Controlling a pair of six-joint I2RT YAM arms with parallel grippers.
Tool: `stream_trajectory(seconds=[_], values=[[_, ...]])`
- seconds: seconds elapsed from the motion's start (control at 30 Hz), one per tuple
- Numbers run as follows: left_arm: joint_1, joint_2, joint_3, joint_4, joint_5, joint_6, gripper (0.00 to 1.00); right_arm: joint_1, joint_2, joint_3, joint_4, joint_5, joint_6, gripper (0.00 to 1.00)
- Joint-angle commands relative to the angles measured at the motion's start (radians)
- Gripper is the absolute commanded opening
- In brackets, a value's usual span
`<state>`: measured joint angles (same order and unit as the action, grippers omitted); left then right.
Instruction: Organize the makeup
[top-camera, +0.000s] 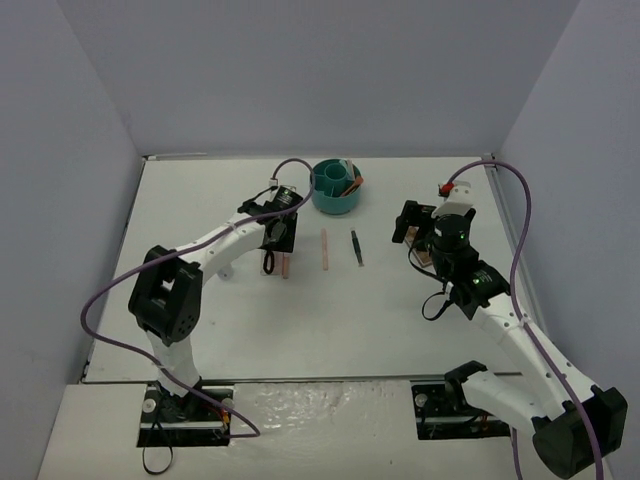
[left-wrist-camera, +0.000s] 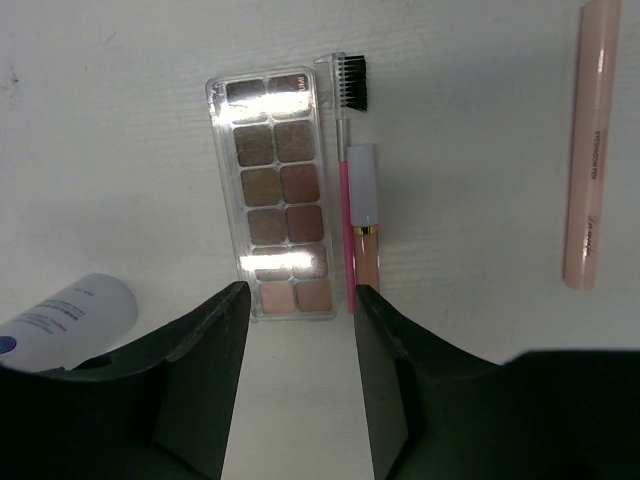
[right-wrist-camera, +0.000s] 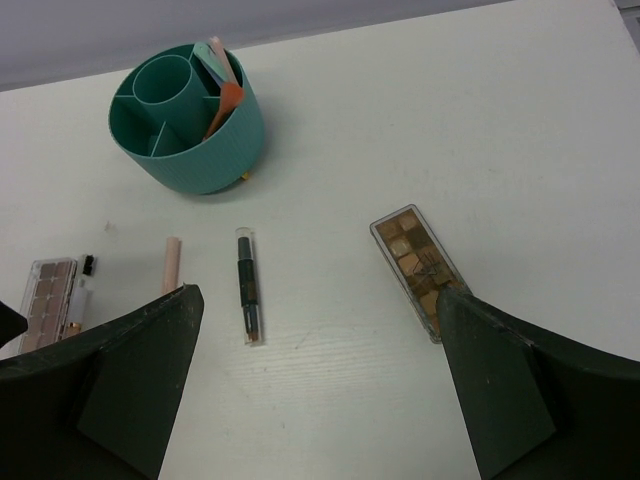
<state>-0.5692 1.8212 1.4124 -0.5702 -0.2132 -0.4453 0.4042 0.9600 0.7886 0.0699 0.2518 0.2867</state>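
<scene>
— Any writing you can read?
— Blue print on the white bottle (left-wrist-camera: 75, 315), small print along the peach stick (left-wrist-camera: 592, 140); both are too small to read.
— And the cup?
— The teal cup (right-wrist-camera: 215, 150) holds orange and pale sticks (right-wrist-camera: 226, 95) in one compartment; the pink palette (left-wrist-camera: 278, 190) lies on the table, its near end below the left gripper (left-wrist-camera: 297, 300) fingers, which are partly closed, grip unclear; the right gripper (right-wrist-camera: 320, 295) gapes wide, high above the table and the brown palette (right-wrist-camera: 415, 262).

Gloss against matt here
The palette (left-wrist-camera: 278, 200) shines under a clear, glossy plastic lid; the teal cup (right-wrist-camera: 205, 150) is ribbed matt plastic; the table (right-wrist-camera: 520, 140) is matt white, faintly grained.
</scene>
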Motion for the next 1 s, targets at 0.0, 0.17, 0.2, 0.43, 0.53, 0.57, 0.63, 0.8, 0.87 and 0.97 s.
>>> stream_trajectory(seconds=[0.0,0.17,0.2,0.43,0.53,0.57,0.63,0.8,0.87,0.97], values=[[0.000,0.019,0.078,0.056,-0.040,0.003,0.35,-0.006,-0.016,0.000,0.042,-0.012,0.005,1.00],[0.001,0.092,0.104,0.054,-0.049,0.007,0.31,-0.008,-0.021,-0.003,0.045,-0.008,0.005,1.00],[0.002,0.100,0.104,0.056,-0.048,0.006,0.31,-0.008,-0.020,-0.004,0.044,-0.006,0.004,1.00],[0.002,0.141,0.097,0.074,-0.042,0.000,0.28,-0.009,-0.020,-0.006,0.045,-0.004,0.005,1.00],[0.002,0.153,0.097,0.080,-0.039,-0.001,0.26,-0.008,-0.018,-0.008,0.047,-0.005,0.003,1.00],[0.002,0.156,0.097,0.083,-0.037,-0.001,0.25,-0.008,-0.018,-0.008,0.048,-0.005,0.003,1.00],[0.000,0.162,0.100,0.085,-0.032,-0.003,0.24,-0.008,-0.017,-0.008,0.048,-0.003,0.003,1.00],[0.000,0.175,0.103,0.086,-0.025,-0.006,0.22,-0.008,-0.018,-0.009,0.051,-0.002,0.003,1.00],[0.000,0.172,0.103,0.092,-0.014,-0.011,0.22,-0.008,-0.014,-0.009,0.053,-0.002,0.003,1.00],[-0.001,0.168,0.103,0.101,0.001,-0.014,0.22,-0.008,-0.009,-0.009,0.054,-0.001,0.003,1.00]])
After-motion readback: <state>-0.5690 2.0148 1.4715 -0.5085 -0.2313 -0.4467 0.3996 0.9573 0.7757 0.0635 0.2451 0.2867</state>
